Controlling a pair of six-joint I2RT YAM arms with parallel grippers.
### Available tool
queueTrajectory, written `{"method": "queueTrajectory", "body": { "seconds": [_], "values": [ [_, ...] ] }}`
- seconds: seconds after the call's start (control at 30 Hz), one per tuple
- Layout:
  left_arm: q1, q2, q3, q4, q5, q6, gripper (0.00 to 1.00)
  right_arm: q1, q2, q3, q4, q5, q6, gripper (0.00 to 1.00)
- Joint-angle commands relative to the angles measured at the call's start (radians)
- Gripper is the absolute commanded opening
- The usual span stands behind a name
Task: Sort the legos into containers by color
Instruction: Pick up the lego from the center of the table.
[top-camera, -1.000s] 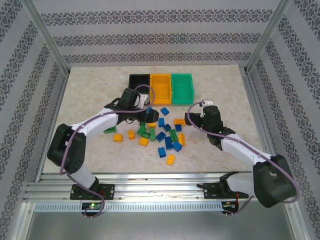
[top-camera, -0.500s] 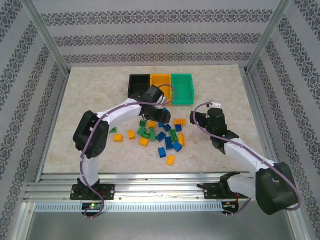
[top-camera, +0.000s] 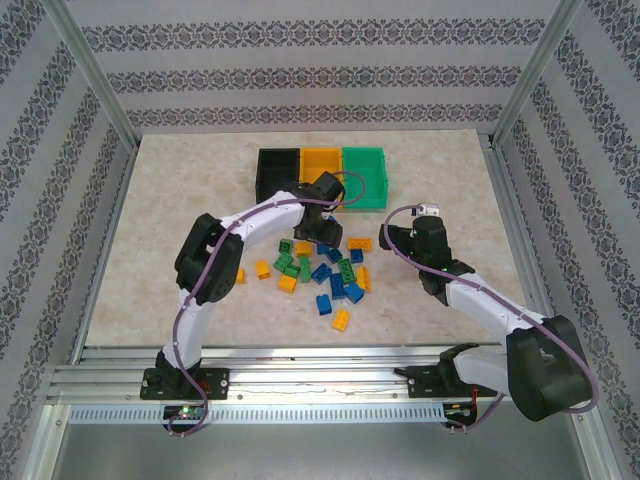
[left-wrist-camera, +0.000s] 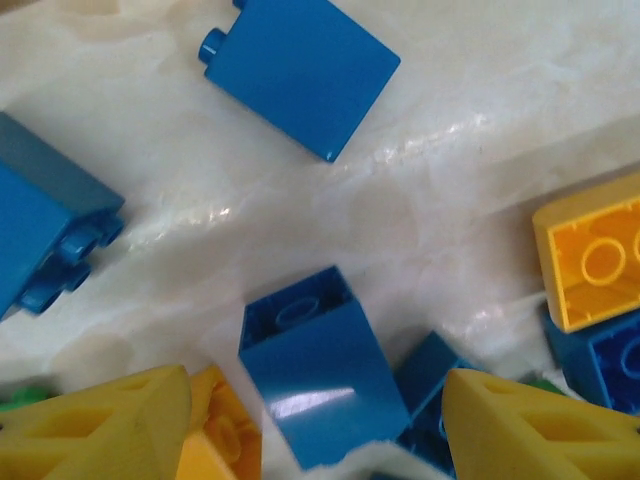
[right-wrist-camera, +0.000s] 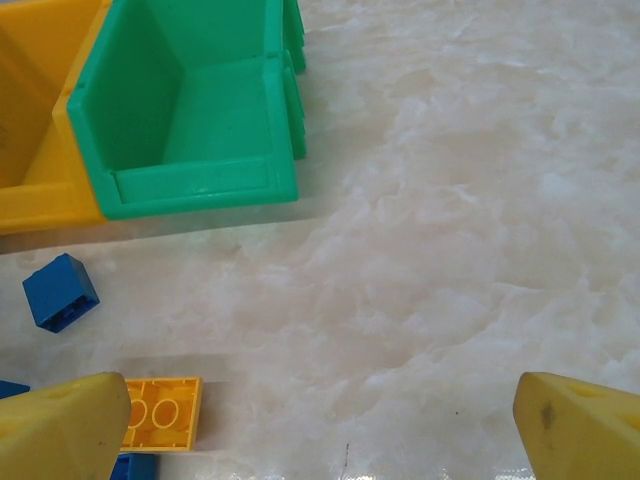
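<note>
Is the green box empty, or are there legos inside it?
Empty. In the right wrist view the green box shows its bare floor and walls, with nothing lying inside.

the left claw (left-wrist-camera: 318, 432) has swung over the pile (top-camera: 322, 270), narrowing around a blue lego (left-wrist-camera: 315, 375).

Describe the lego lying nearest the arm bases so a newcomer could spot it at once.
Find the scatter of legos on the marble table, in front of the three bins. At its tip nearest the arm bases lies one yellow-orange brick; the bricks just beyond it are blue.
</note>
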Motion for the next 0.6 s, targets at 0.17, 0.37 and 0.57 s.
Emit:
{"method": "queueTrajectory", "body": {
  "seconds": [0.17, 0.37, 0.57],
  "values": [
    [-0.008, 0.077, 0.092, -0.073, 0.016, -0.010, 0.53, -0.009, 0.017, 0.005, 0.013, -0.015, 0.011, 0.98],
    [-0.008, 0.050, 0.091, -0.076, 0.015, 0.016, 0.31, -0.008, 0.022, 0.005, 0.017, -0.018, 0.010, 0.98],
    [0.002, -0.013, 0.108, -0.071, -0.032, 0.040, 0.29, -0.008, 0.008, -0.004, 0.023, -0.013, 0.011, 0.98]
  ]
}}
